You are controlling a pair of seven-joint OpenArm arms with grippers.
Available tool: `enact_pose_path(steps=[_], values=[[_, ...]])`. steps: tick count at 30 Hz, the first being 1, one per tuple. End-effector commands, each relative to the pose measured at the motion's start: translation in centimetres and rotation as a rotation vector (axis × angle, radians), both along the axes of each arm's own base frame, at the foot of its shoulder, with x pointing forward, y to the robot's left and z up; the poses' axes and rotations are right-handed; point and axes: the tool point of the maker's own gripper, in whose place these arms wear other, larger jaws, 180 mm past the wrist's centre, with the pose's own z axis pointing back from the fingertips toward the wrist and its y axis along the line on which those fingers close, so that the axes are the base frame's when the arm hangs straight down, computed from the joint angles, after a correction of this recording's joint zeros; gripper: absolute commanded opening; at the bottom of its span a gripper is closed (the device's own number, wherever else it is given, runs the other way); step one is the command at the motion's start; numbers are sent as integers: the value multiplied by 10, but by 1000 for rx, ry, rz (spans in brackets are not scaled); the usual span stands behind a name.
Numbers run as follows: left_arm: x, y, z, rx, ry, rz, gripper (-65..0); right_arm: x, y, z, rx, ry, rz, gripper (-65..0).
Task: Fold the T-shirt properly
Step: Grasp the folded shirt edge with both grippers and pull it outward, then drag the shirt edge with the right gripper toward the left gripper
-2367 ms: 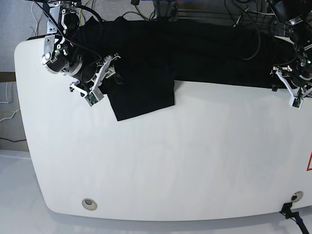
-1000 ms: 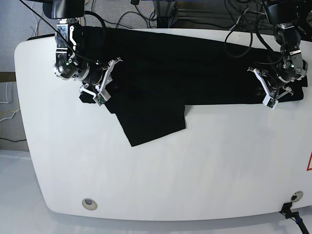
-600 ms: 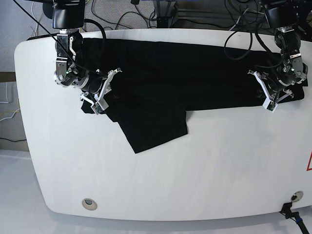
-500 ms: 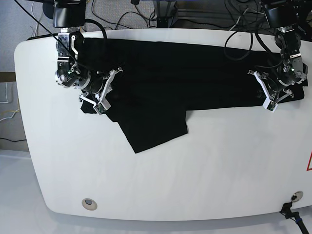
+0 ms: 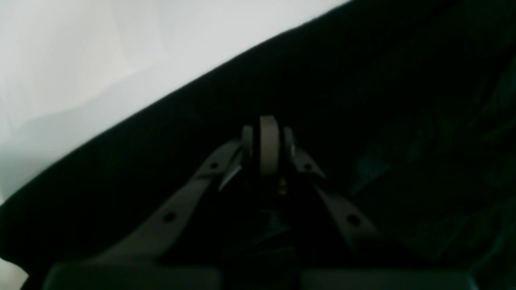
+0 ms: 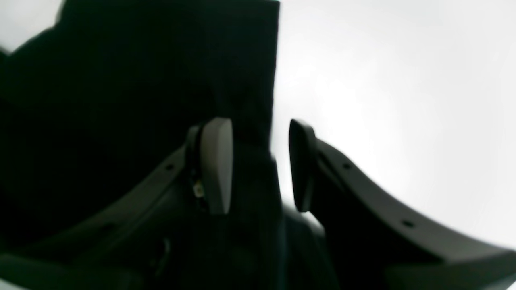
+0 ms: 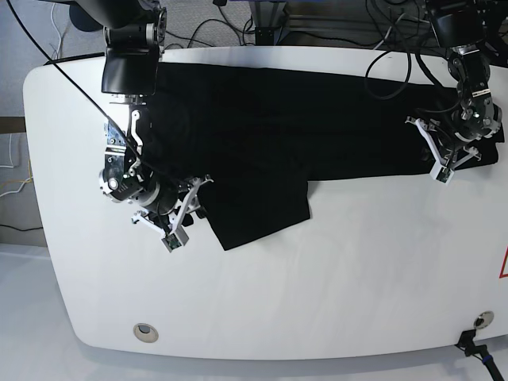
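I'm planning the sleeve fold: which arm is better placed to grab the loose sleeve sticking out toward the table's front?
The right: the right hand is open around the edge of the sleeve of the large black soft fabric T-shirt; the left hand is shut on the shirt's opposite end.

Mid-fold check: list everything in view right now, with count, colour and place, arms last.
T-shirt: one, black, spread along the far side of the table, one flap reaching toward the near side.
Table: one, white, under everything.
Cables: several, black and white, behind the table's far edge.
Left gripper: one, white fingers shut on the T-shirt's edge, on the base view's right.
Right gripper: one, fingers open over the flap's edge, on the base view's left.
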Motion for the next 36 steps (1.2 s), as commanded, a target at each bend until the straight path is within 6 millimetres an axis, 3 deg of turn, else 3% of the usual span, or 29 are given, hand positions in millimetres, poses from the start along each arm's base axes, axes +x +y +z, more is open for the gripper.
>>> enact_pose_path(steps=[1, 9, 13, 18, 24, 31, 33, 35, 36], values=[[-4, 11, -1, 49, 34, 7, -650, 23, 5, 8, 78, -46, -13, -416], [-4, 10, -1, 47, 34, 7, -650, 63, 5, -15, 217, -7, -84, -416], [-4, 10, -1, 48, 33, 7, -650, 70, 2, -27, 251, 22, -135, -416], [-4, 10, -1, 46, 32, 7, -650, 61, 7, -40, 254, 52, -143, -416], [-4, 10, -1, 46, 32, 7, -650, 44, 46, -52, 305, 96, -106, -416], [-4, 9, -1, 45, 32, 7, -650, 42, 63, -51, 323, 111, -86, -427], [-4, 9, -1, 45, 32, 7, -650, 43, 63, -50, 323, 108, -85, -495], [-4, 9, -1, 45, 32, 7, -650, 48, 62, -43, 318, 93, -79, -629], [-4, 9, -1, 45, 32, 7, -650, 49, 62, -38, 309, 92, -71, -650]])
